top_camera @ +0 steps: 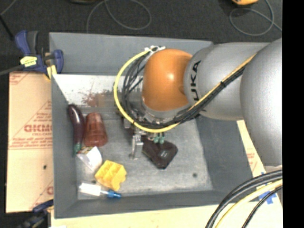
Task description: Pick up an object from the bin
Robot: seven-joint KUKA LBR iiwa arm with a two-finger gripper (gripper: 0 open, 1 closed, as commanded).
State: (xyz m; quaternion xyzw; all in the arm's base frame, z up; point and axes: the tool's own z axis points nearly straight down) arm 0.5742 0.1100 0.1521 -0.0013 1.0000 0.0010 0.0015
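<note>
My gripper (146, 144) hangs low over the middle of the bin, under the orange wrist cover. It is open. One silver finger (137, 147) points down to the bin floor; the other is at the top edge of a dark brown lumpy thing (162, 155). That thing lies mostly to the right of the fingers, not between them. Farther left lie a reddish-brown ribbed piece (95, 129) and a dark purple toy aubergine (76, 121).
At the front left of the bin lie a yellow block (111, 174), a crumpled white wrapper (90, 156) and a white tube with a blue cap (99, 191). The arm covers the bin's back right part. Bare floor shows at the front right.
</note>
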